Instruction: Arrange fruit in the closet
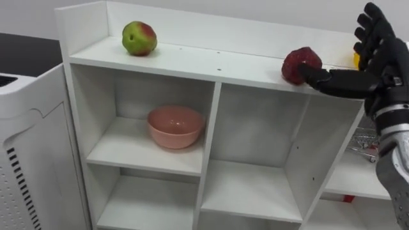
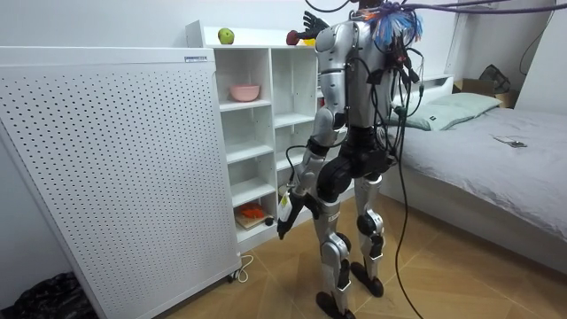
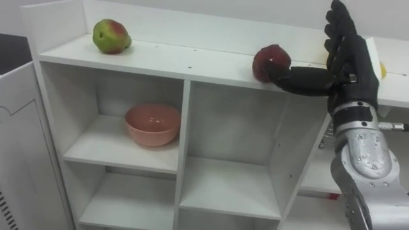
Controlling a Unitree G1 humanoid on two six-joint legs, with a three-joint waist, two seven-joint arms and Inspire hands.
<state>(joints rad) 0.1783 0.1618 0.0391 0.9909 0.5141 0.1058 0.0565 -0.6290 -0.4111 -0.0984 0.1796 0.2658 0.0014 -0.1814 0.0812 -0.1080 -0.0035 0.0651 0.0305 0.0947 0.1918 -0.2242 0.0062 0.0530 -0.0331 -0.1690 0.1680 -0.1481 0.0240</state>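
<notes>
The right hand (image 1: 378,54) was raised over the right end of the top board (image 1: 192,62) of the white shelf unit (image 1: 211,121). It was released, fingers straight and upright, thumb extended against the red fruit (image 1: 299,62) resting on that board. A green-red apple (image 1: 139,38) sat near the board's left end. A pink bowl (image 1: 176,126) occupied the upper left compartment. The left hand (image 2: 285,217) hung beside the hip; its state could not be determined.

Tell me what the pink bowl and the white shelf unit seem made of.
Pink bowl: probably glazed ceramic, possibly plastic; smooth, faint sheen, thick rim. Shelf unit: apparently white laminated board, matte; flat thin panels, small fastener dots along the top.
</notes>
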